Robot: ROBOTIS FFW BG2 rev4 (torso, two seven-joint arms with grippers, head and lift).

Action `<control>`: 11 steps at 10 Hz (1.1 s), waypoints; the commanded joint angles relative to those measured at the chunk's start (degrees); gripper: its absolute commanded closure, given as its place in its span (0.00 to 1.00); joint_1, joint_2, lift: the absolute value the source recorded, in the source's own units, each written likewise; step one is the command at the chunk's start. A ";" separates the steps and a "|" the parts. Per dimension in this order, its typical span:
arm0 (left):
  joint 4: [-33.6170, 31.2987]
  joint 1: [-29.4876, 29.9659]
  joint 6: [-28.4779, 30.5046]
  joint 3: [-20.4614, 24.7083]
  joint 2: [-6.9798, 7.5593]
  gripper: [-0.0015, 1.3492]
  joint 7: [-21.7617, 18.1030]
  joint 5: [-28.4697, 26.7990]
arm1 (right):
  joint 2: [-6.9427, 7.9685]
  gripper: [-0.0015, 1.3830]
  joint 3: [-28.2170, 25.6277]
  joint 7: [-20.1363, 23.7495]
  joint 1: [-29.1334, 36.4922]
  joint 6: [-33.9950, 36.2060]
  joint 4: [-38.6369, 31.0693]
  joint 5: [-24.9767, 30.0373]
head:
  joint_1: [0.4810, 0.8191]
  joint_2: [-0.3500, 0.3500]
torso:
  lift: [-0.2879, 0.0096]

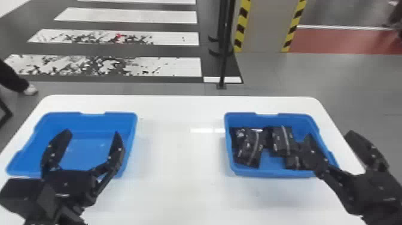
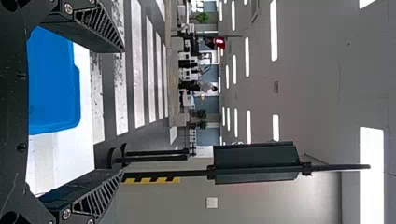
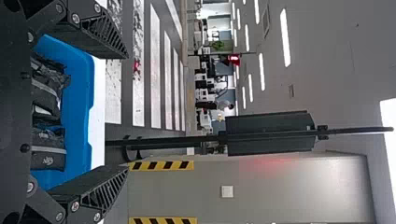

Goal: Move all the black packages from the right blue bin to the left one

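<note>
Several black packages [image 1: 282, 140] lie in the right blue bin [image 1: 269, 172], grouped at its left and middle; in the right wrist view black packages [image 3: 49, 151] show against the bin's blue wall. The left blue bin [image 1: 89, 149] holds no package. My left gripper [image 1: 93, 136] stands open over the left bin, and in its wrist view the left gripper [image 2: 122, 111] has its fingers wide apart. My right gripper [image 1: 329, 136] is open at the right bin's right side, one finger overlapping the packages in view, the other beyond the rim; the right gripper [image 3: 127, 112] holds nothing.
Both bins stand on a white table [image 1: 179, 155], with a wide stretch of tabletop between them. Behind the table are a black pole [image 1: 225, 45] on the floor and a grey column [image 1: 263, 27] with yellow-black striped edges. A person's leg shows at the far left.
</note>
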 commanded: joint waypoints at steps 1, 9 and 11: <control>-0.64 0.25 0.90 -0.08 0.01 0.09 -0.01 -0.35 | -0.07 0.14 0.05 0.01 -0.04 0.20 -0.15 1.22 | 0.63 0.44 | 0.50; -0.92 0.81 2.45 -0.20 0.27 0.08 -0.27 0.33 | -0.68 0.14 0.28 -0.87 -5.24 11.73 -0.01 1.91 | 0.63 0.44 | 0.50; -1.06 0.81 2.73 -0.43 0.36 0.08 -0.54 0.56 | -1.74 0.14 0.96 -1.05 -12.55 24.81 1.82 1.79 | 0.63 0.44 | 0.50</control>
